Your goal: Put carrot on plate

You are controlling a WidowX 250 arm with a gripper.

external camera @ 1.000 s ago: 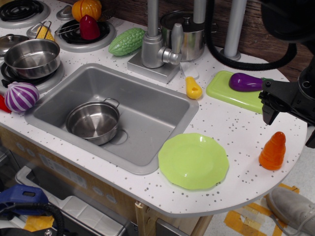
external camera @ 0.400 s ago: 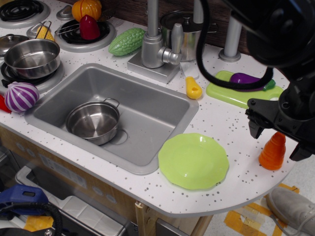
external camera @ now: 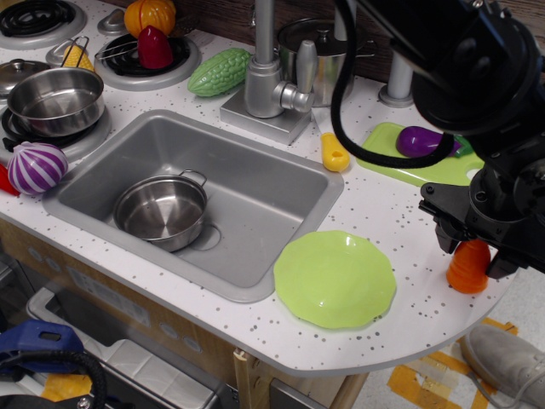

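Note:
The orange ridged carrot (external camera: pixel 467 271) stands upright on the white counter near its right edge, to the right of the plate. The round lime-green plate (external camera: pixel 335 279) lies empty at the counter's front, beside the sink. My black gripper (external camera: pixel 473 251) has come down over the carrot's top with its jaws open, one finger on each side of it. The tip of the carrot is hidden behind the gripper. I cannot tell whether the fingers touch it.
A grey sink (external camera: pixel 255 200) holds a steel pot (external camera: pixel 162 211). A yellow-orange toy piece (external camera: pixel 335 153) lies by the faucet (external camera: pixel 271 85). A green cutting board (external camera: pixel 393 162) with a purple eggplant (external camera: pixel 421 141) is behind the gripper. The counter's rounded edge is just right of the carrot.
The gripper has moved forward and down from above the cutting board, and now straddles the carrot's top. The carrot and the plate have not moved.

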